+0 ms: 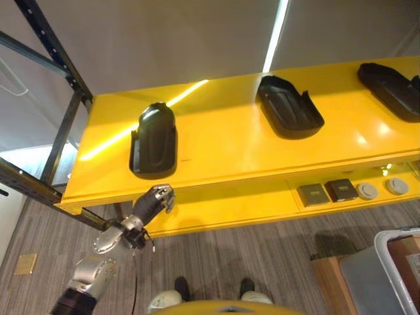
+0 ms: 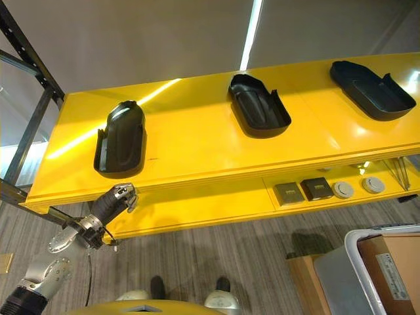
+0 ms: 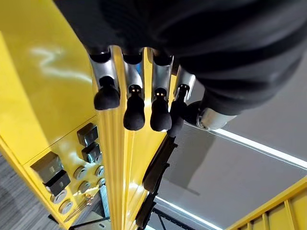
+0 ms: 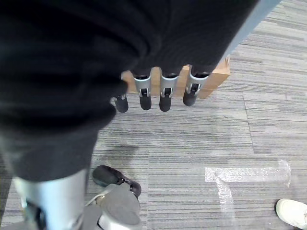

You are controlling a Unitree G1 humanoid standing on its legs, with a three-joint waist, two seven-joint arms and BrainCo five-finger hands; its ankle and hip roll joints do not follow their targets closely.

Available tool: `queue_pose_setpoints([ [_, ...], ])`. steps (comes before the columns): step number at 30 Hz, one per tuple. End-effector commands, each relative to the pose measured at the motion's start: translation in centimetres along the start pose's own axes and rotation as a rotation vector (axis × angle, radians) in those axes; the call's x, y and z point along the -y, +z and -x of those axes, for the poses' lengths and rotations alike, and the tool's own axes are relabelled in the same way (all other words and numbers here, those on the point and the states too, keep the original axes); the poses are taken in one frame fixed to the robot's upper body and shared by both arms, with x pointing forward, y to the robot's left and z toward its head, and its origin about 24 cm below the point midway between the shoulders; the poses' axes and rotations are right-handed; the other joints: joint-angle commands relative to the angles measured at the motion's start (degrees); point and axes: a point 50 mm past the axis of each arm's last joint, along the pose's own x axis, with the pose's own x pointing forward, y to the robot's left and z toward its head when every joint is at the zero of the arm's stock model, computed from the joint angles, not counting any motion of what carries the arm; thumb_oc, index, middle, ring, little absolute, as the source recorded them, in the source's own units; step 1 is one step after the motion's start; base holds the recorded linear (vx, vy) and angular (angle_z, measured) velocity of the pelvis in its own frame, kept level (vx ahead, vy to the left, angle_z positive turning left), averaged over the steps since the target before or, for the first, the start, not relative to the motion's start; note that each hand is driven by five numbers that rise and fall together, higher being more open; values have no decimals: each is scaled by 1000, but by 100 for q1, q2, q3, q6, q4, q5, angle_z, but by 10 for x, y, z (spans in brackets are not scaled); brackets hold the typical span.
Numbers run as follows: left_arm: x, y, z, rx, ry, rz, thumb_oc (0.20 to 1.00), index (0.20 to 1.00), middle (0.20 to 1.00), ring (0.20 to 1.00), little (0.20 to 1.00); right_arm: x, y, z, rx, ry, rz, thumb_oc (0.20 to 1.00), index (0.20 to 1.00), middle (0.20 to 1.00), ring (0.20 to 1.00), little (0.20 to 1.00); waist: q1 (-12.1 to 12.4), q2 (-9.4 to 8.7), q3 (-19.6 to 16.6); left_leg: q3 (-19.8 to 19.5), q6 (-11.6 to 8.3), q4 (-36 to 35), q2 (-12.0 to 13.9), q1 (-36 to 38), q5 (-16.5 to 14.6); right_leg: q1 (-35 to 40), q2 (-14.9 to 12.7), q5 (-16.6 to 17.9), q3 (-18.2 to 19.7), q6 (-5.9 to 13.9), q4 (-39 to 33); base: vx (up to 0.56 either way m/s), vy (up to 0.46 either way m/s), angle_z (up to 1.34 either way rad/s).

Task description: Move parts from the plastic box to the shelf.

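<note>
Yellow shelf (image 2: 210, 151), three black parts (image 2: 258, 105), empty left robot hand (image 2: 117, 198) below.

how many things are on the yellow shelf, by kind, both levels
black moulded parts on the top level: 3 (left, middle, right)
square dark blocks on the lower level: 2 ()
round grey discs on the lower level: 2 ()
total: 7

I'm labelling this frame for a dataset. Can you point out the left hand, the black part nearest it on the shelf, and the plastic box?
left hand (image 1: 156, 199), left eye view, on the back of the hand.
nearest black part (image 1: 155, 141), left eye view, on its middle.
plastic box (image 2: 350, 244), right eye view, on its pale rim.
</note>
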Motion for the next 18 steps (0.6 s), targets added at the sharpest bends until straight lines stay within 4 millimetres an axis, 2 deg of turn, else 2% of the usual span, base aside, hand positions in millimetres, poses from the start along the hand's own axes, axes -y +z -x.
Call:
queue_pose_setpoints([
  [1,2,26,-12,139,5,-92,200,200,200,200,200,2,-4,-1,-41,-20,35,1000,1000,1000,1000,1000,16,-121,-6,278,-116,592,501,-166,-420,-207,-357,-380,162,241,448,0,0,0],
  [6,-10,28,-17,167,118,-138,200,200,200,200,200,2,-4,-1,-38,-17,60,1000,1000,1000,1000,1000,-37,-149,-19,290,-118,598,514,-145,-418,-212,-345,-389,209,235,473,9,-1,-4],
  [8,-15,35,-21,206,165,-147,200,200,200,200,200,2,-4,-1,-36,-15,69,1000,1000,1000,1000,1000,-62,-159,-23,297,-118,594,523,-135,-411,-217,-337,-391,231,227,479,3,-2,-7],
  [11,-17,39,-23,224,181,-154,200,200,200,200,200,3,-3,-1,-34,-14,76,1000,1000,1000,1000,1000,-79,-160,-22,300,-115,594,524,-123,-409,-211,-332,-389,247,222,482,0,-1,-3],
  [18,-14,64,-34,334,177,-163,200,200,200,200,200,4,-2,-1,-33,-8,97,1000,1000,1000,1000,1000,-139,-188,-47,326,-125,600,554,-79,-409,-182,-312,-401,281,204,488,2,-3,-1],
])
